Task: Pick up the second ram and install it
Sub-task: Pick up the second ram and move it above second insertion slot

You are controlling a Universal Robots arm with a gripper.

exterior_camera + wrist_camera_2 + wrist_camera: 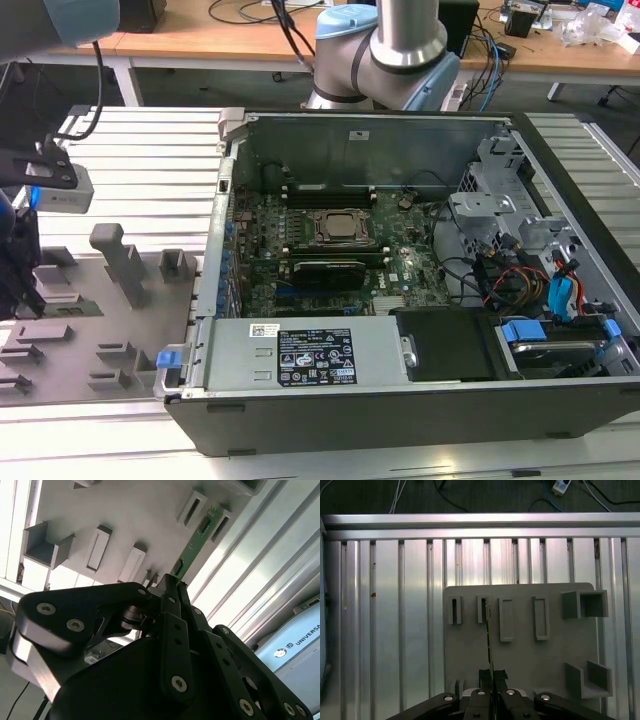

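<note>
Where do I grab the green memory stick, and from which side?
Pinch the memory stick across its flat faces at the top long edge, coming straight down. It appears to stand on edge in the gripper, thin edge up.

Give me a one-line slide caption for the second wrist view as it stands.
Claw shut on the middle of the green second ram, with the grey slotted tray behind it.

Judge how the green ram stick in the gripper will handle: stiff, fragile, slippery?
Probably stiff: the second ram runs straight out from the gripper without sagging. Likely light, being thin edge-on in the first wrist view. Held near the middle, it might pivot.
</note>
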